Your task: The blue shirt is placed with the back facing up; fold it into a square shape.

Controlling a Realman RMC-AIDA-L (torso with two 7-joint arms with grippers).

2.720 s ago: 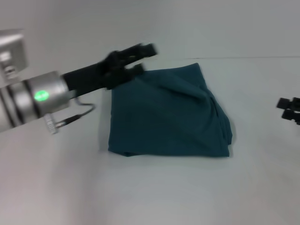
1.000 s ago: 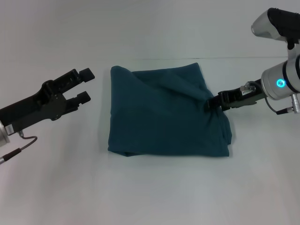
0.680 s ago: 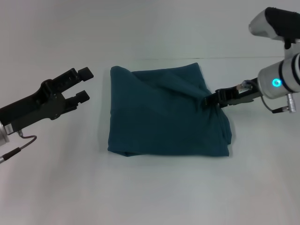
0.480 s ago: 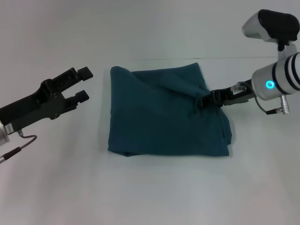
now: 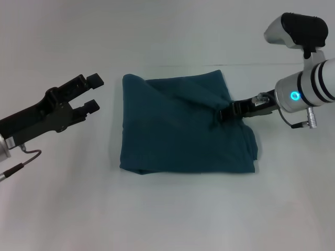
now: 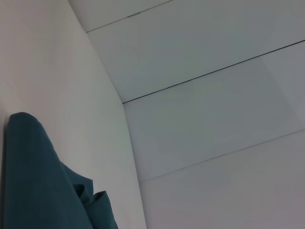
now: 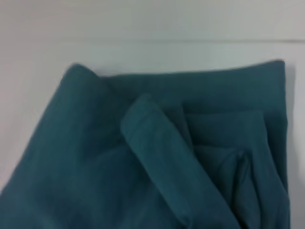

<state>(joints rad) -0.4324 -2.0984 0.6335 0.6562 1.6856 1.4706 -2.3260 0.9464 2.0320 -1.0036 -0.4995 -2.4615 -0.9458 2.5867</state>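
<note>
Teal, one blue shirt (image 5: 183, 128); two pincers: right pincer (image 5: 226, 112) touching, left pincer (image 5: 90, 93) apart.

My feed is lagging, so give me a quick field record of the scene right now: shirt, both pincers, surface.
shirt: blue shirt lies folded into a rough square, rumpled along its right side
right pincer: right pincer at the shirt's right edge, tips in the bunched cloth; grip cannot be judged
left pincer: left pincer open, off to the shirt's left, not touching it
surface: white table
fold state: a ridge of cloth stands up near the right edge
</note>
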